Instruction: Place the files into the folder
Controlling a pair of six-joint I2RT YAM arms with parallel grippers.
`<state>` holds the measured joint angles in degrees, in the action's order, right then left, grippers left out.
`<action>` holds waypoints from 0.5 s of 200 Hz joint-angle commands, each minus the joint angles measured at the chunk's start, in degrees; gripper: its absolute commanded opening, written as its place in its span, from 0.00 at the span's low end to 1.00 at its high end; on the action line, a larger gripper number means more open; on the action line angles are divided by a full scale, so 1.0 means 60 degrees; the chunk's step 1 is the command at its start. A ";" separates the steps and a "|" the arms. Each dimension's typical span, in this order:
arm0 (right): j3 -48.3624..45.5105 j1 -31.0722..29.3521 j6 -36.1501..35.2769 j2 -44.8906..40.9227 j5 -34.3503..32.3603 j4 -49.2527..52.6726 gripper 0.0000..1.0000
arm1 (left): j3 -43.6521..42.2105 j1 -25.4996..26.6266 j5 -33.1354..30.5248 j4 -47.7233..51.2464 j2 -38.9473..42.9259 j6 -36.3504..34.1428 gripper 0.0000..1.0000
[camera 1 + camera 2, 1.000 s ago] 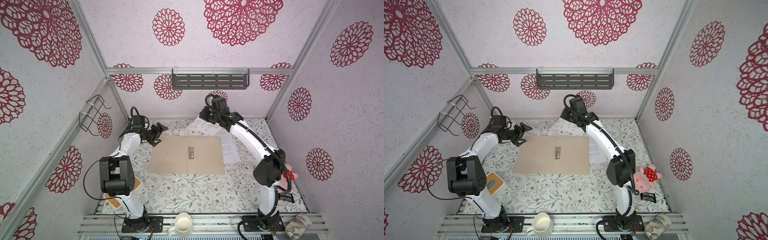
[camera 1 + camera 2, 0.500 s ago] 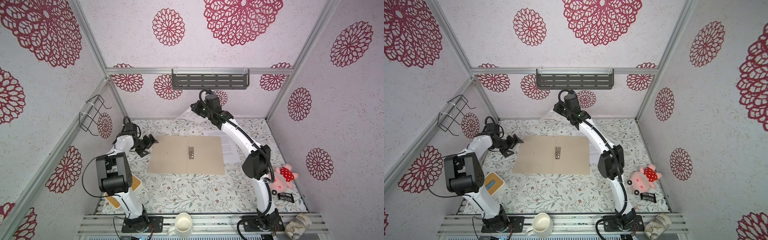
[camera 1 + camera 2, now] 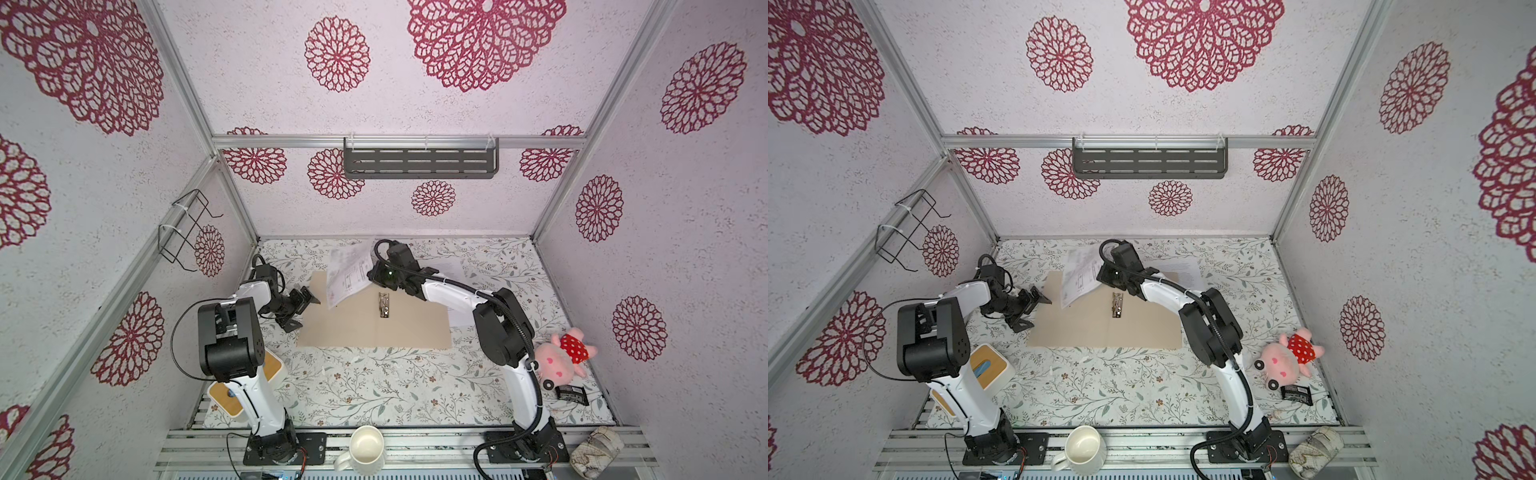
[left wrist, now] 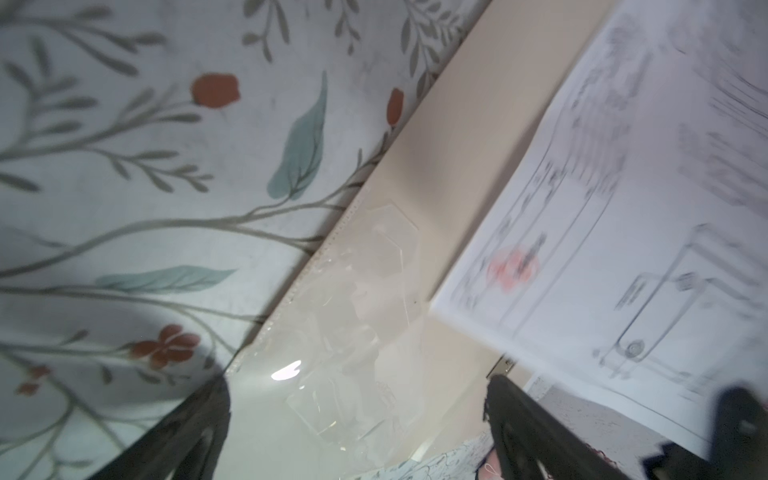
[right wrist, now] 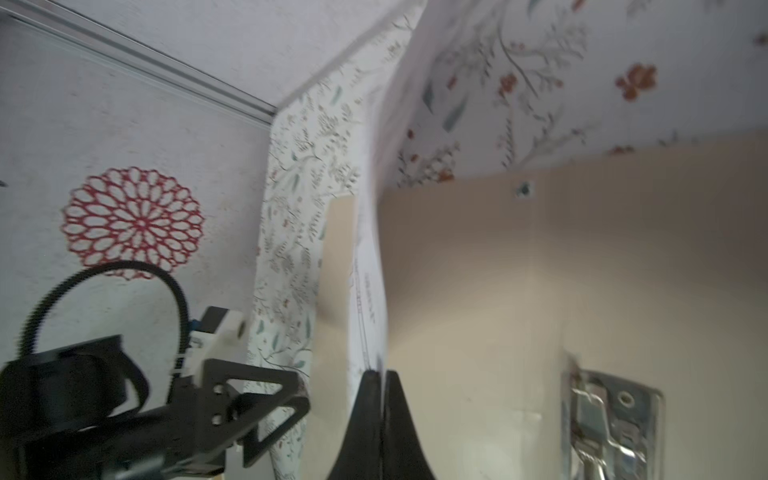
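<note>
Both top views looked steeply down from high above the near edge, taking in the whole floral-printed tabletop [image 3: 374, 386]. The left wrist view sat very close, skimming low across the flat tan cardboard folder [image 4: 457, 124] and the white line-drawing sheet [image 4: 623, 249]. The right wrist view, from higher up, shared both.

Lab robot cell: aluminium frame [image 3: 291, 141], papered walls [image 3: 374, 216], floral tabletop [image 3: 374, 386], bolted arms [image 3: 453, 297].
</note>
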<state>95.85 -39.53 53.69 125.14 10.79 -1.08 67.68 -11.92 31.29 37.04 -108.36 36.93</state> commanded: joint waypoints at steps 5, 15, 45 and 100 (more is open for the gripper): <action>-0.0540 0.0114 0.0292 -0.1324 -0.0104 -0.0751 0.00 | -0.0470 0.0044 0.0895 -0.0535 0.0177 0.0215 0.97; -0.0854 0.0099 0.0323 -0.1408 -0.0175 -0.0724 0.00 | -0.0605 0.0046 0.1014 -0.0604 0.0290 0.0268 0.97; -0.1524 0.0084 0.0092 -0.1695 -0.0749 -0.0642 0.00 | -0.0929 0.0046 0.1252 -0.0687 0.0605 0.0326 0.97; -0.1074 0.0066 -0.0713 -0.1270 -0.1492 -0.0389 0.00 | -0.0368 0.0284 0.1092 -0.0047 0.0835 -0.0051 0.96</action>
<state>86.96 -39.05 53.19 117.80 5.56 -2.70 62.85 -11.29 38.04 34.83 -105.54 38.81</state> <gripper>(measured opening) 0.051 0.963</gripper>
